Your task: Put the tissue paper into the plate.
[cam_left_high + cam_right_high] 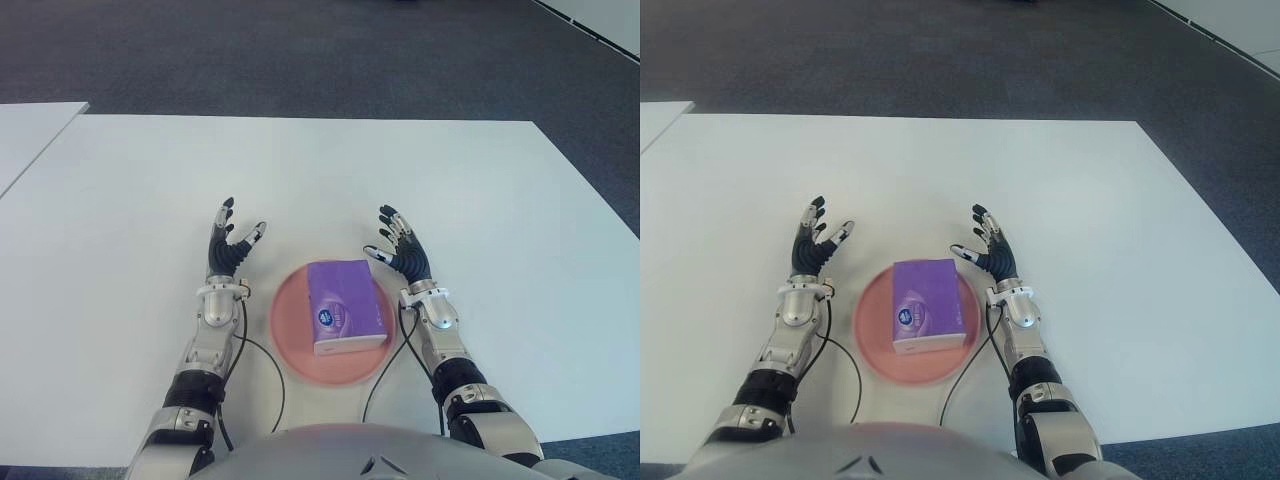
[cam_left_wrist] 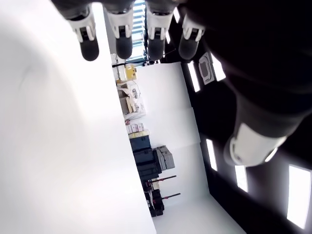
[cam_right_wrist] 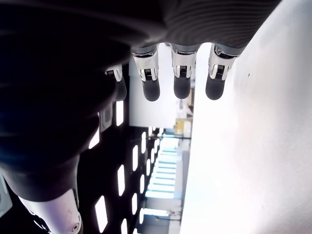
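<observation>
A purple tissue pack lies flat inside the round pink plate on the white table, close to my body. My left hand is to the left of the plate, fingers spread and holding nothing. On the plate's right side my right hand is likewise spread and empty. Neither hand touches the pack. The wrist views show straight fingers and fingers with nothing between them.
Black cables run along both forearms beside the plate. Another white table's corner shows at the far left. Dark carpet lies beyond the table's far edge.
</observation>
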Available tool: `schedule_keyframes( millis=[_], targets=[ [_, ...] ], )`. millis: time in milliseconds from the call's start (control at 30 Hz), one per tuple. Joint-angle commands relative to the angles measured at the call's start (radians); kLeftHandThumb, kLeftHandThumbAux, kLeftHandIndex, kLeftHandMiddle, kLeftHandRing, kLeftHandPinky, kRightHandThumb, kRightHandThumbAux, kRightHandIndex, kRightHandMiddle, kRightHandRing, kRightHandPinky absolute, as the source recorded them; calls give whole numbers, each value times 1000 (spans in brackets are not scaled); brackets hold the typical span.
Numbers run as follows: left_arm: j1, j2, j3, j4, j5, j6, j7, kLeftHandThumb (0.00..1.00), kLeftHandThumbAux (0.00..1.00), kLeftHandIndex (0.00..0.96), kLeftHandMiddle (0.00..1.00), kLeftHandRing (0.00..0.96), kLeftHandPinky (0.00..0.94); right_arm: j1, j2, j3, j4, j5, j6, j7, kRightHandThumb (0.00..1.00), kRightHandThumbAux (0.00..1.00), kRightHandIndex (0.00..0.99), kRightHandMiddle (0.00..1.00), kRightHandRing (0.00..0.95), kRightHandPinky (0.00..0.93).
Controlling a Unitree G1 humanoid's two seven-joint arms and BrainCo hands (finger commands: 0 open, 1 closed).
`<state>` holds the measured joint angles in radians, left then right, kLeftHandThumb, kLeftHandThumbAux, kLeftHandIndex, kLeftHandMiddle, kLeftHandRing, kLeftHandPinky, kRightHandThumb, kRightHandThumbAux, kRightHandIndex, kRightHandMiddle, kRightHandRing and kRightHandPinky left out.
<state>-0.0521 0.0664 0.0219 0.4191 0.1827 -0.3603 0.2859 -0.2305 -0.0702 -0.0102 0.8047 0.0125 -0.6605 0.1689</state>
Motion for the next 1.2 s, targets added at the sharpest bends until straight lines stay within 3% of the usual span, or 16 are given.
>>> schedule_keyframes(
  millis=[33,1200],
  targets=[
    [30,-1,-3,-6,22,-12,17,81,669,0,0,0,0,120,16,4,75,-4,38,3,0,757,22,0,0,0],
    [67,-15,-8,37,25,-31,12,0,602,0,0,0,0,127,24,-7,52,-7,16,-39,0,787,18,0,0,0]
  ],
)
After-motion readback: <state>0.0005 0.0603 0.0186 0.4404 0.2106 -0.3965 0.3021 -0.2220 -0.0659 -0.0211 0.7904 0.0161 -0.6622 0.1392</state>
